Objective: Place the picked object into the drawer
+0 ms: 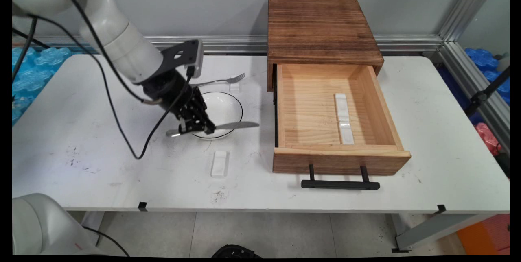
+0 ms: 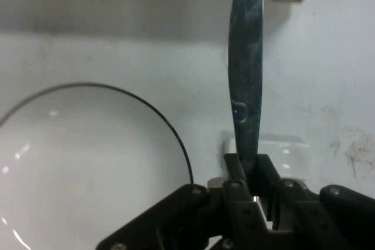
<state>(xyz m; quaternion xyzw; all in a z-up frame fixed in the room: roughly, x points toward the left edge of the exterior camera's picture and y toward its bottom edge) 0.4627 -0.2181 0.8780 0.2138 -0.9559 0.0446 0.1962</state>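
My black gripper (image 1: 198,128) is shut on a metal table knife (image 1: 232,125), which it holds level well above the table, in front of a white plate with a black edge (image 1: 223,105). The blade points right toward the open wooden drawer (image 1: 309,107); the handle end sticks out to the left of the fingers. In the hand view the knife blade (image 2: 246,80) runs straight up from between the shut fingertips (image 2: 249,171), with the plate (image 2: 88,162) at lower left and the drawer's left side across the top.
A fork (image 1: 222,80) lies behind the plate with its tines on a small white rest (image 1: 235,87). Another white rest (image 1: 220,164) lies on the table in front of the plate. Two white rests (image 1: 343,117) lie inside the drawer, whose black handle (image 1: 340,184) faces the near edge.
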